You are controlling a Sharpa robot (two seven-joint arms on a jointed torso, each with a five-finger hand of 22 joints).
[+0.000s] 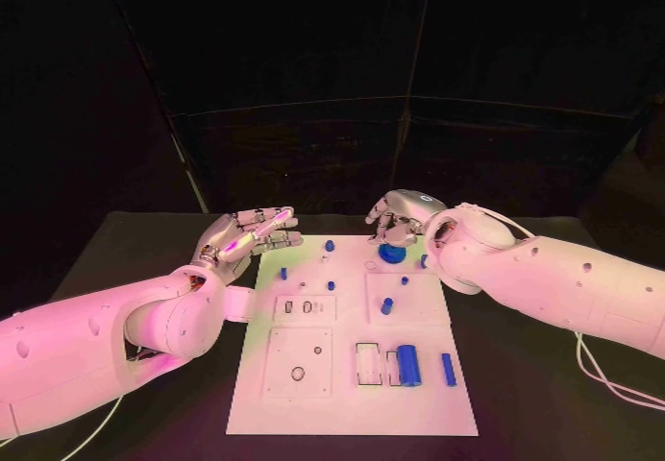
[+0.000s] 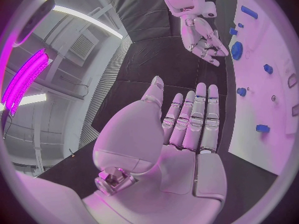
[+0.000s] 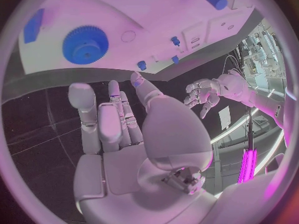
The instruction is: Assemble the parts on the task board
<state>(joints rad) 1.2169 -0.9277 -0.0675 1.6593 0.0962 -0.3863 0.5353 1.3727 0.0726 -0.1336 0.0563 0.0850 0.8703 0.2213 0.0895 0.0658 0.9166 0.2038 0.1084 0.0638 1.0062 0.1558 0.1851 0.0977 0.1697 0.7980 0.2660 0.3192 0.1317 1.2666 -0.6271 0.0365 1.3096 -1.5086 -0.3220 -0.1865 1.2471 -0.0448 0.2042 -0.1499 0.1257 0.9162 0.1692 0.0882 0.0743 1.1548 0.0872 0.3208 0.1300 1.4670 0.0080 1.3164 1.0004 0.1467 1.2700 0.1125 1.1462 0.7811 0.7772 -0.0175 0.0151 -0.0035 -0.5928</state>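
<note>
The white task board (image 1: 347,394) lies in the middle of the black table. A blue gear (image 1: 392,254) sits near its far edge, also seen in the right wrist view (image 3: 85,44) and the left wrist view (image 2: 236,50). My right hand (image 1: 399,219) hovers just beyond and above the gear, fingers apart and holding nothing (image 3: 118,129). My left hand (image 1: 250,238) is off the board's far left corner, fingers straight and empty (image 2: 187,129). A blue cylinder (image 1: 409,365) and a blue bar (image 1: 448,369) lie near the board's near right. Small blue pegs (image 1: 386,306) dot the middle.
Recessed pockets (image 1: 298,360) and a slotted plate (image 1: 307,307) occupy the board's left half. Bare black table (image 1: 153,250) surrounds the board on both sides. A cable (image 1: 610,379) trails from my right arm at the right.
</note>
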